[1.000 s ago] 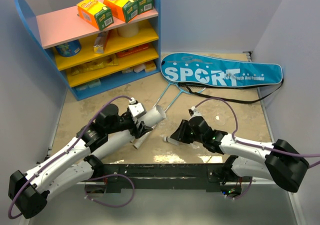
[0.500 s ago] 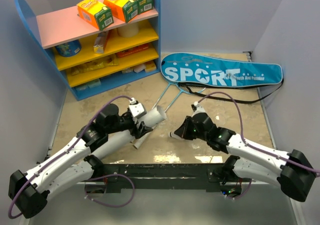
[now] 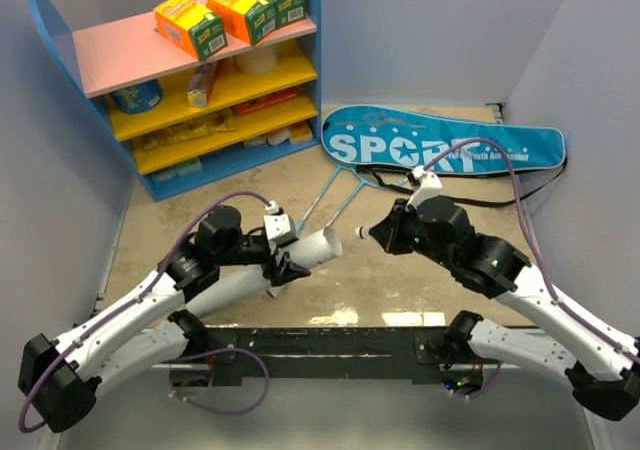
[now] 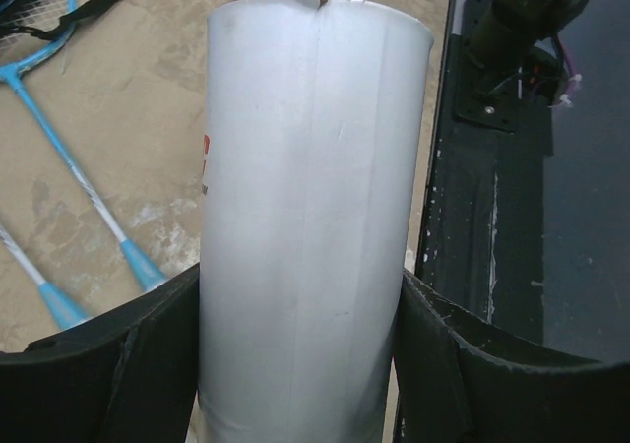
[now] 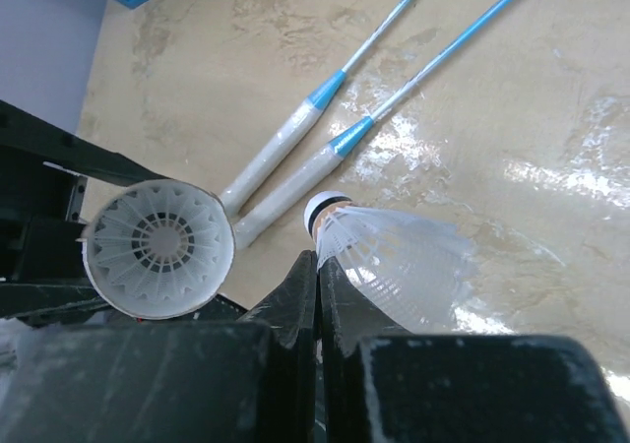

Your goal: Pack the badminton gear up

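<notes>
Right claw [image 5: 317,266] is pressed fully together, its two dark fingers pinching the edge of the feather skirt of a white shuttlecock [image 5: 394,256]. From the wrist camera the shuttlecock sits just past the fingertips, toward 1 o'clock. Its long axis lies nearly level, with the cork nose at 9 o'clock and the skirt flaring to 3 o'clock. It hangs clear of the table [image 5: 512,89].

From above, the nose sticks out of the claw toward 9 o'clock, aimed at the open mouth of a white tube [image 3: 315,242] close by but not touching. Inside that mouth, the wrist view shows the ribbed skirt of a second shuttlecock [image 5: 157,249].

Left claw [image 4: 300,364] is spread wide around the tube, one finger flat against each side, gripping it near its open end. The tube's long axis runs from 8 o'clock up to 2 o'clock in the overhead view.

Beyond both claws, two light-blue rackets [image 3: 335,195] lie side by side on the table, handles toward 7 o'clock, heads toward 1 o'clock at the mouth of the blue "SPORT" bag [image 3: 440,148], which stretches 9 to 3 o'clock along the far edge.
</notes>
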Tool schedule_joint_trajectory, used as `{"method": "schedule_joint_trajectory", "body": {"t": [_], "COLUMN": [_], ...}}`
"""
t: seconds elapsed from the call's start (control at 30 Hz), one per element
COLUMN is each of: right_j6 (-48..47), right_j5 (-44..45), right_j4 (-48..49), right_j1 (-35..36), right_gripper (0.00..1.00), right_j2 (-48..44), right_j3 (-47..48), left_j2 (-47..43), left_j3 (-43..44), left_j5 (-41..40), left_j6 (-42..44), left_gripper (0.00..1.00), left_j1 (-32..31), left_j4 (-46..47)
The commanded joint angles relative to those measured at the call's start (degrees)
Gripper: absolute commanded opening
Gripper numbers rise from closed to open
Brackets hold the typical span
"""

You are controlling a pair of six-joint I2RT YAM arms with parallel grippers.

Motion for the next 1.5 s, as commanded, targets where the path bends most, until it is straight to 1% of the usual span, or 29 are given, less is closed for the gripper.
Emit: {"method": "schedule_joint_trajectory", "body": {"t": [0.0,0.13,0.17,0.23,0.27,0.5,0.63,0.73,0.93,1.13,1.33,1.43,1.47], "right_j6": [-5.5,-7.4,-7.6,-7.8,-7.9,-7.9,-7.6,-7.2,-6.2,-4.9,-3.9,-2.9,-2.5], "right_j5": [-0.7,-5.1,-7.6,-9.7,-12.4,-20.7,-24.0,-25.9,-26.6,-27.9,-29.4,-30.0,-30.4], "right_j4": [-8.4,-9.4,-9.8,-9.6,-9.4,-7.3,-5.4,-3.6,-1.2,4.4,9.8,13.2,15.7], "right_j1": [-0.3,-0.3,-0.3,-0.3,-0.3,-0.2,-0.1,0.1,1.1,2.2,3.1,3.4,3.9], "right_gripper": [0.00,0.00,0.00,0.00,0.00,0.00,0.00,0.00,0.00,0.00,0.00,0.00,0.00], "right_j2": [-0.5,-2.3,-2.4,-2.4,-2.1,-1.2,-0.9,-0.8,-0.7,0.5,3.6,4.6,4.8], "right_j3": [8.2,12.1,13.2,14.0,14.3,12.9,11.3,9.4,6.8,3.1,0.6,-1.5,-2.4], "left_j2": [0.9,1.6,1.6,1.7,1.6,1.3,0.9,0.9,0.2,0.3,-0.2,-0.3,-0.5], "left_j3": [1.7,1.6,1.6,1.6,1.5,1.4,1.4,1.6,1.5,1.4,1.2,1.2,1.2], "left_j5": [8.2,11.2,11.8,12.0,12.1,13.6,13.6,13.3,13.4,14.1,14.3,14.4,14.5], "left_j6": [0.2,0.5,0.6,0.6,0.7,0.3,0.3,0.3,0.2,0.0,-0.2,-0.3,-0.3], "left_gripper": [0.00,0.00,0.00,0.00,0.00,0.00,0.00,0.00,0.00,0.00,0.00,0.00,0.00], "left_j1": [-0.9,-2.1,-2.2,-2.7,-2.8,-3.0,-3.0,-3.0,-3.0,-2.9,-3.0,-3.0,-3.0], "left_j4": [3.8,3.7,3.8,3.6,3.6,3.8,4.0,4.1,4.5,4.8,5.2,5.3,5.4]}}
